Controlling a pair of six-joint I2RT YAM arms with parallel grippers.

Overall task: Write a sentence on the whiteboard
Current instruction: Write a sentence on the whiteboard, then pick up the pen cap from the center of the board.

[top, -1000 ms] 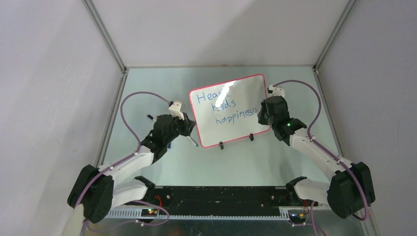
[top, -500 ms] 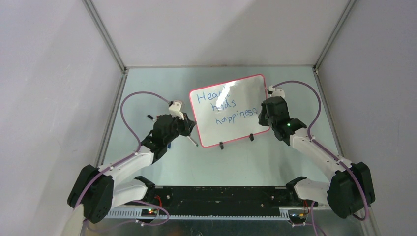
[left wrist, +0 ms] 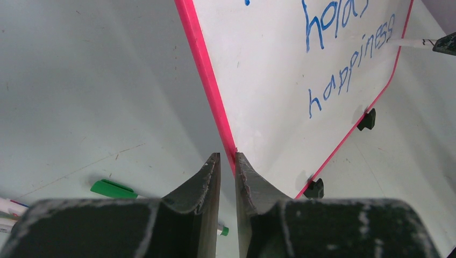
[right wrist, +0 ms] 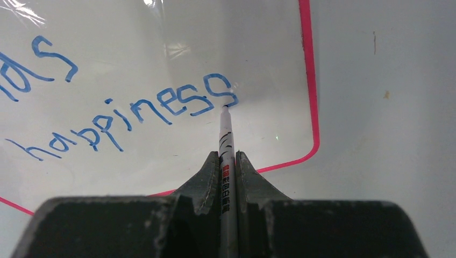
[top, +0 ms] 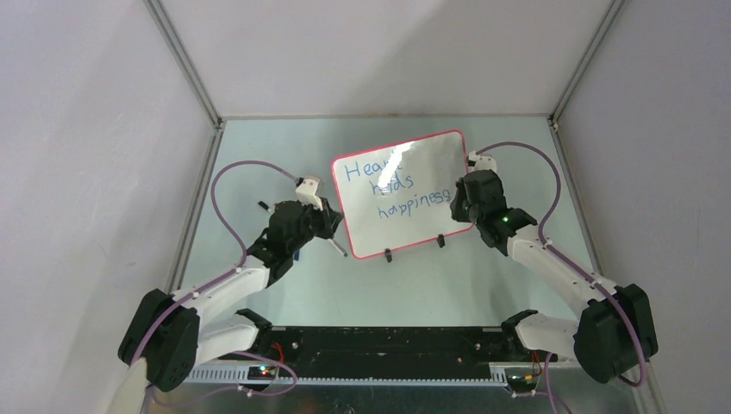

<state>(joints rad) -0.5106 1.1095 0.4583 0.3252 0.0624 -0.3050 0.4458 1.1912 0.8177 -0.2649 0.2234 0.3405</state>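
Note:
The whiteboard (top: 422,185) stands tilted on the table, red-framed, on two black feet (top: 388,255). The sentence (top: 388,185) is in blue, in three lines: "Heart", "holds", "happiness". My left gripper (top: 332,220) is shut on the board's left red edge; in the left wrist view the frame (left wrist: 215,102) runs down between my fingers (left wrist: 207,183). My right gripper (top: 461,194) is shut on a white marker (right wrist: 226,140). Its tip touches the board (right wrist: 258,64) at the end of "happiness" (right wrist: 177,102).
A green-capped marker (left wrist: 113,189) lies on the table left of the board, and more pens (left wrist: 8,207) lie at the far left. Grey enclosure walls (top: 103,172) stand on both sides and behind.
My right gripper has shifted slightly with the marker tip at the last letter of "happiness". The left gripper and the board have not moved.

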